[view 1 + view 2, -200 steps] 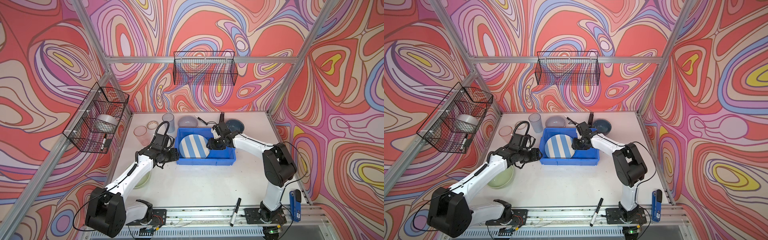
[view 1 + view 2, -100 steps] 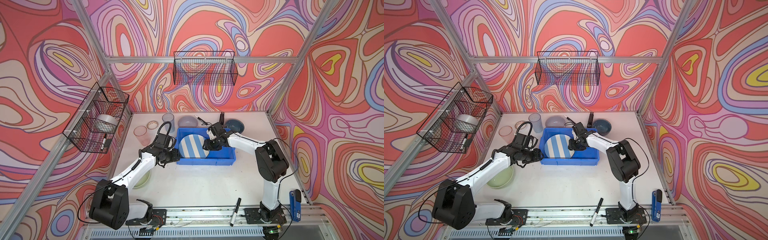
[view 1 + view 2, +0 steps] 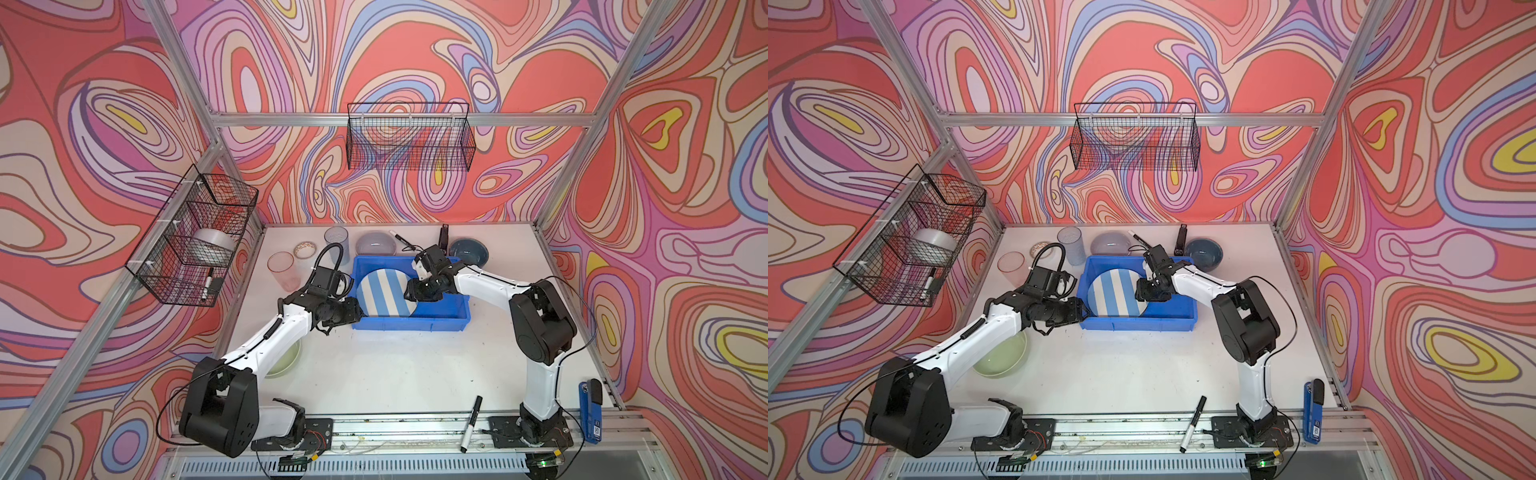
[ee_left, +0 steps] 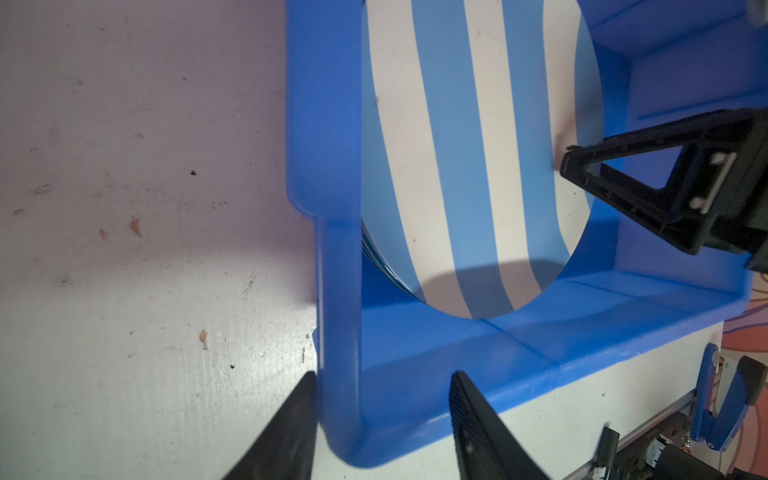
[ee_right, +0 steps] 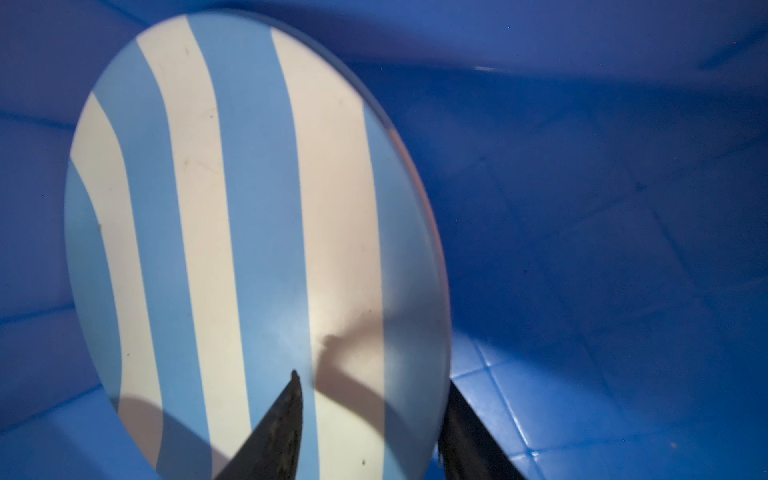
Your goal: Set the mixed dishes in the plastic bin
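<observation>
A: Where is the plate [image 3: 382,293]?

B: It lies inside the bin [image 3: 415,325], in the left half. In both top views I see its blue and white stripes.

A: And the right end effector [image 5: 372,378]?

B: It is released and grasps nothing. One finger is over the face of the plate and the other is beyond the rim. They stand well apart.

A: The left end effector [image 4: 382,374]?

B: Released too. Its fingers stand on both sides of the bin's left wall near the front corner, one outside and one inside.

A: Other dishes?

B: They are on the desk [image 3: 395,374], outside the bin. The green bowl [image 3: 286,359] is under the left arm. The pink tumbler [image 3: 282,270] is left of the bin. The bluish tumbler [image 3: 336,241], lavender bowl [image 3: 375,244] and dark blue bowl [image 3: 468,251] are behind it.
</observation>
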